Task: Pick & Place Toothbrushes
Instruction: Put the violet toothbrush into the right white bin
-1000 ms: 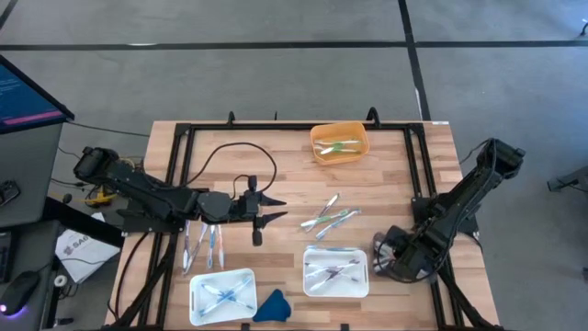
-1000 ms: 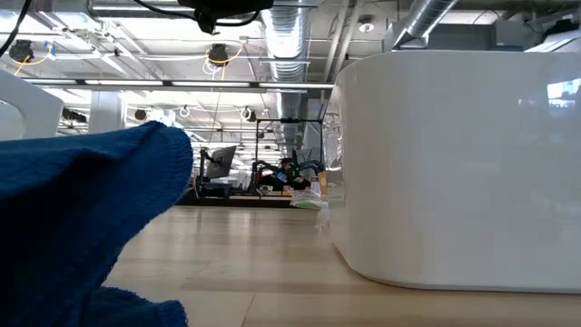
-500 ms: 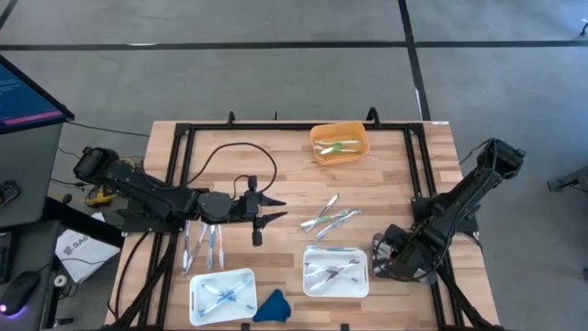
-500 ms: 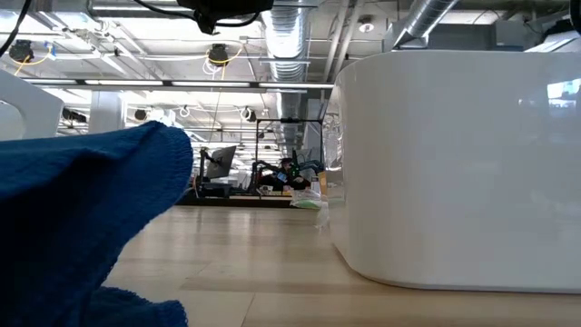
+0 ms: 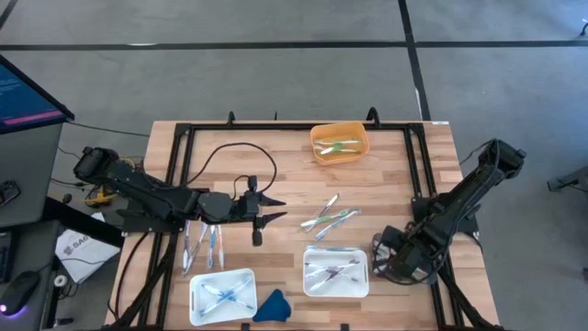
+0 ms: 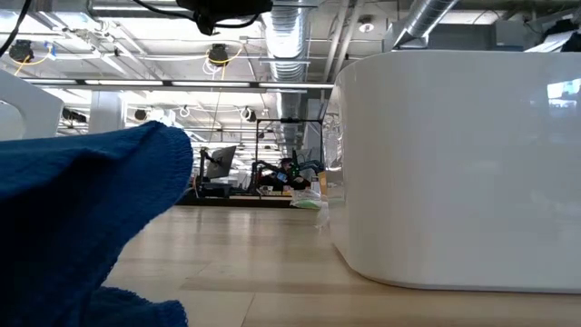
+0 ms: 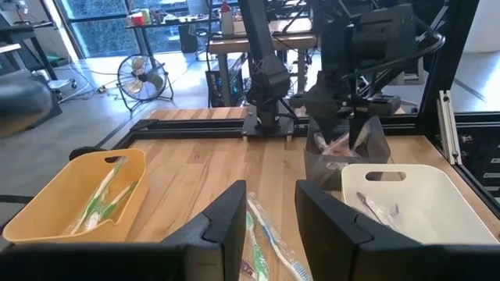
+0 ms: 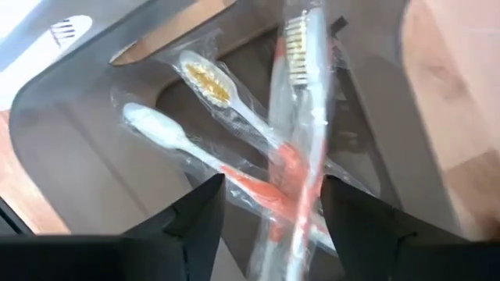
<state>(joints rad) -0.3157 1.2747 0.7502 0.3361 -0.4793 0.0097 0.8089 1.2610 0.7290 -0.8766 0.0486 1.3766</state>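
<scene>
Loose toothbrushes (image 5: 329, 217) lie mid-table between the far tub (image 5: 339, 143) and two near trays (image 5: 335, 271).

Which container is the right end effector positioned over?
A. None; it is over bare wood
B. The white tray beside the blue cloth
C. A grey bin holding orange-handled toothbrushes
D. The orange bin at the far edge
C: the right end effector, open, frames wrapped orange-handled toothbrushes lying in a grey bin.

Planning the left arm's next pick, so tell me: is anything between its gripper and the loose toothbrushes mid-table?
Nothing visible. The left gripper is open over bare wood, and the loose toothbrushes lie just beyond its fingertips, clear of the white bin and orange bin.
</scene>
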